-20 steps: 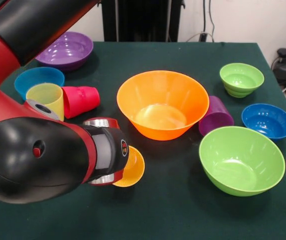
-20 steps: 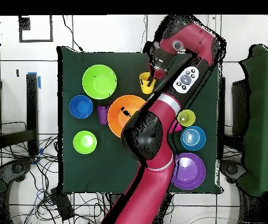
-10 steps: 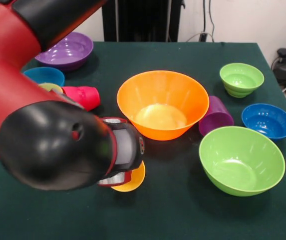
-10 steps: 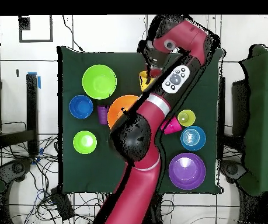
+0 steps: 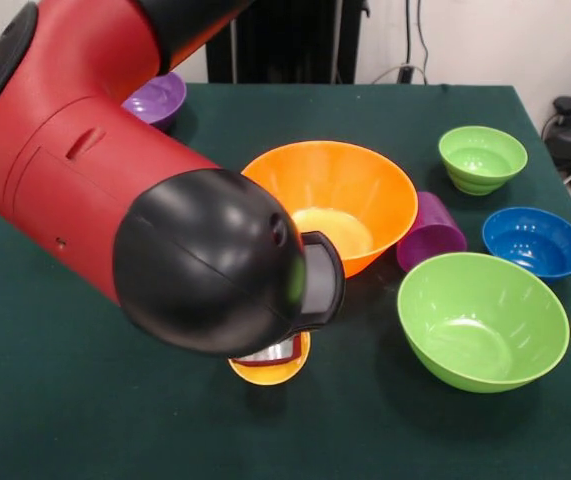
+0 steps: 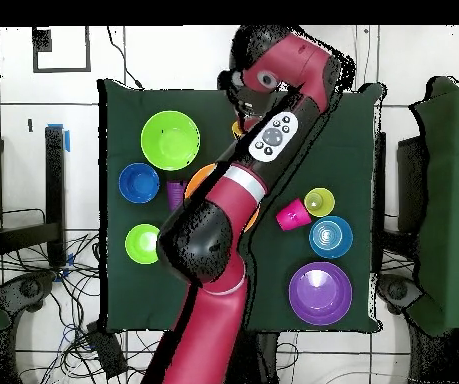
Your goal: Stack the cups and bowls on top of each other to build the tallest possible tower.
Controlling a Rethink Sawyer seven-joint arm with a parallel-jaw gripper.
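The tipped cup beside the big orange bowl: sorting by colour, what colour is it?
Purple, clearest in the front view.

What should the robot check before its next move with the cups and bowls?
1. Is the gripper's grip on the yellow-orange cup visible? Cannot tell; the arm hides it.
2. Is the large orange bowl upright and empty for stacking? Ok.
3. Is anything stacked yet? Not ok; no pile shows.
4. Is the purple cup standing? Not ok; it lies on its side against the orange bowl.
5. Is the red-pink cup standing? Not ok; it lies on its side by the pale yellow cup.
6. Is the large lime green bowl free to pick? Ok; nothing is inside it.
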